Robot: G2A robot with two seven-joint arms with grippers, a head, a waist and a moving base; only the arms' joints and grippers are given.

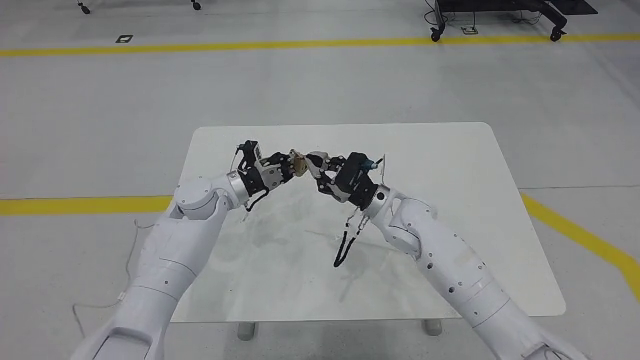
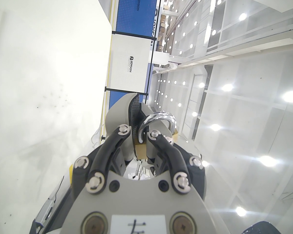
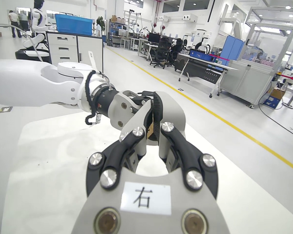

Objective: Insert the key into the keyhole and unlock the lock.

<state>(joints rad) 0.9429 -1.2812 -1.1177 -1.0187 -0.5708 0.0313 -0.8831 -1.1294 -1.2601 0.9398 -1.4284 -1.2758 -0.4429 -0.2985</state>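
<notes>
Hovering above the middle of the white bench point(image 1: 450, 190), the left gripper point(image 1: 290, 164) has its jaws clamped on a brass padlock point(image 2: 141, 149) (its chrome shackle point(image 2: 161, 117) sticking out). The right gripper point(image 1: 320, 163) sits just beside it, jaws drawn together; what they pinch I cannot tell.

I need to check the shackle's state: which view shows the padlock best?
Left wrist view: the padlock shows close up, silver shackle above brass body. Top view has it tiny; right wrist view gives perhaps a brown sliver.
</notes>
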